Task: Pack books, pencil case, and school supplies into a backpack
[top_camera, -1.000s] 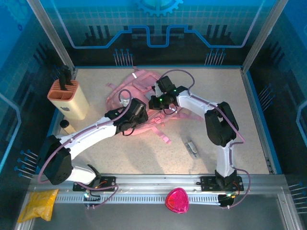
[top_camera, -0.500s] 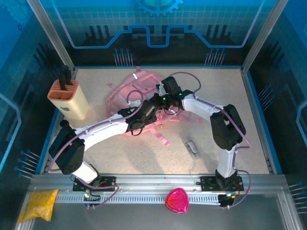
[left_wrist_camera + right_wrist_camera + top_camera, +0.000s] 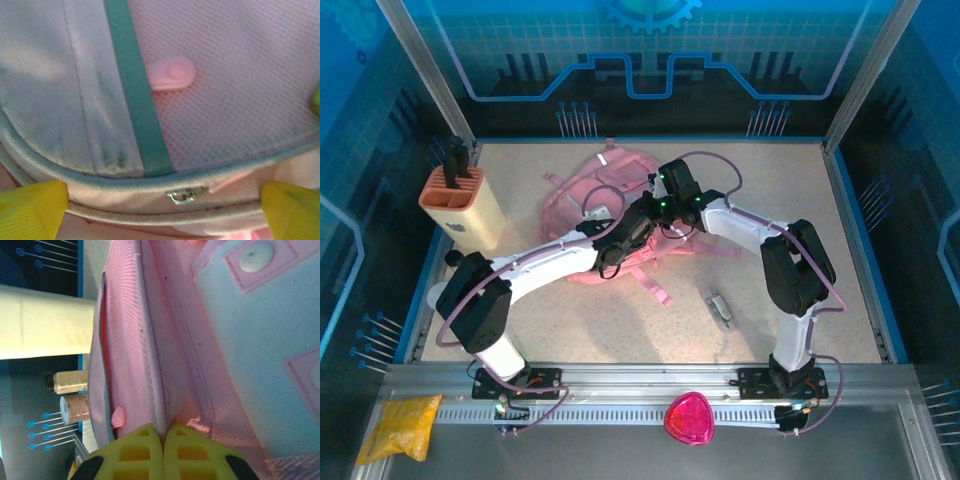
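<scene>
The pink backpack [image 3: 603,187] lies at the back middle of the table. My right gripper [image 3: 656,207] is over its right side and is shut on a fold of its pink fabric [image 3: 163,426]. My left gripper [image 3: 636,224] is just in front, with its yellow fingertips [image 3: 32,207] wide apart. Between them lies the backpack's rim with a metal zip slider [image 3: 187,195], and neither tip holds it. A small grey-white school supply piece [image 3: 720,308] lies on the table to the right front. The books and the pencil case are out of view.
A beige knife block [image 3: 463,205] stands at the left with a small bottle in front of it. On the front rail lie a pink-red heart-shaped thing [image 3: 689,418] and a yellow plastic bag [image 3: 400,425]. Pink straps [image 3: 655,285] trail forward from the backpack.
My left gripper has moved only a little, and its jaws have opened wide. The right gripper has risen slightly, still shut on the fabric.
</scene>
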Tool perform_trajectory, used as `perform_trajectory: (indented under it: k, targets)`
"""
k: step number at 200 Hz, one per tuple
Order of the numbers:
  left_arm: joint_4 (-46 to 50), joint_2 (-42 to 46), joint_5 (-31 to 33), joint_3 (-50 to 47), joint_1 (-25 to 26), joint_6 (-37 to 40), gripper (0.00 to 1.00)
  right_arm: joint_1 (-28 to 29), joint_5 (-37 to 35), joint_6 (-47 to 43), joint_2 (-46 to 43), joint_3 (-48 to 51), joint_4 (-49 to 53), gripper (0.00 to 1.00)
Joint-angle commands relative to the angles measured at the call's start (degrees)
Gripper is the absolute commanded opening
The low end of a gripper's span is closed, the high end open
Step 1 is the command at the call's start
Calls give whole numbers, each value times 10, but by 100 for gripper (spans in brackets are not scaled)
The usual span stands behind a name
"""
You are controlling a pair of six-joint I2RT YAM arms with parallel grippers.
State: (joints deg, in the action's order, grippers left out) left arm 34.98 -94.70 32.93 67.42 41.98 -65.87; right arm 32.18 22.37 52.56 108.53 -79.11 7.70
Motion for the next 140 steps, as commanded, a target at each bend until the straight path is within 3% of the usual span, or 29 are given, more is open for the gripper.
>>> perform_trajectory:
  k: [1, 41, 83, 140]
  targets:
    - [19, -1, 54, 21, -15, -31, 99, 11, 34, 3, -40, 1, -53, 0]
    - [18, 12, 77, 20, -30, -23, 99, 10, 31, 9, -41, 11, -63, 0]
    - [-105, 19, 28, -8, -36, 46, 99, 11, 29, 11, -36, 7, -66, 0]
    - [-127, -16, 2, 23, -35, 105, 99, 11, 26, 16, -31, 12, -73, 0]
